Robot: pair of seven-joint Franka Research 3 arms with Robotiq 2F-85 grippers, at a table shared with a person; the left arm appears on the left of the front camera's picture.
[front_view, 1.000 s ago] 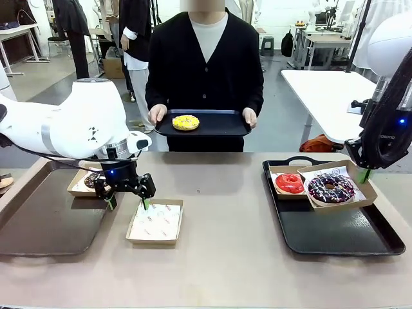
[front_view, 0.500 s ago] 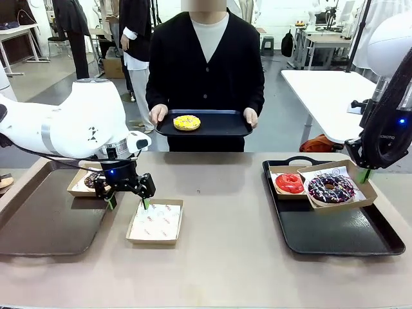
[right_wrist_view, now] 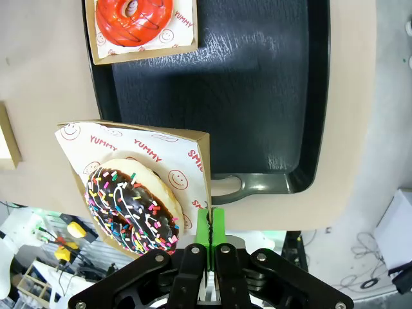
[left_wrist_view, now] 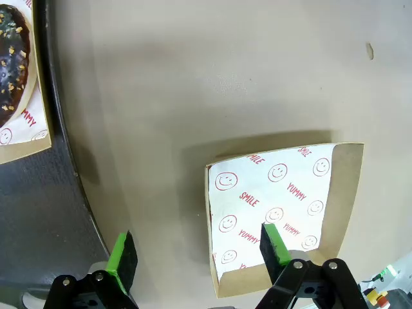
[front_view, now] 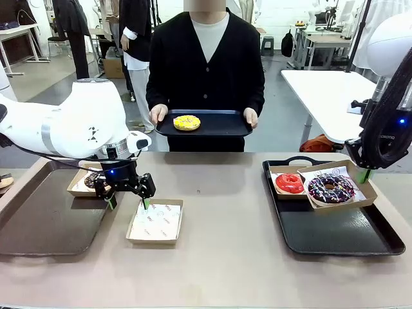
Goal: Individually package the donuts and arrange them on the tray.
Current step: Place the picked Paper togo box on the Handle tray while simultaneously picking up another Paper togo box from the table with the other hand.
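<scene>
I am holding my left gripper point(front_view: 129, 203) wide open and empty above the empty box point(front_view: 154, 222), near left. My right gripper point(right_wrist_view: 211, 222) is clamping shut on the rim of the filled box point(right_wrist_view: 154, 149) carrying the purple donut point(right_wrist_view: 132, 206), over the right tray point(front_view: 347, 232) beside the red donut point(front_view: 290, 183). Farthest, a person point(front_view: 206, 58) is carrying the yellow donut point(front_view: 186, 122).

The left tool point(left_wrist_view: 196, 248) is seen with its jaws spread wide. One green pad point(left_wrist_view: 275, 243) is held over the near end of an empty cardboard box point(left_wrist_view: 344, 193), lined with white paper point(left_wrist_view: 270, 193) printed with red smileys, "SMILE" and "YUMMY". Whether that pad touches the liner cannot be told. The other pad point(left_wrist_view: 120, 256) is held over the beige bench point(left_wrist_view: 193, 77), just beside the rim of a dark tray point(left_wrist_view: 38, 212). At the upper left, a second lined box point(left_wrist_view: 26, 132) is seen holding a chocolate donut point(left_wrist_view: 11, 58) with sprinkles, cut off by the frame.
</scene>
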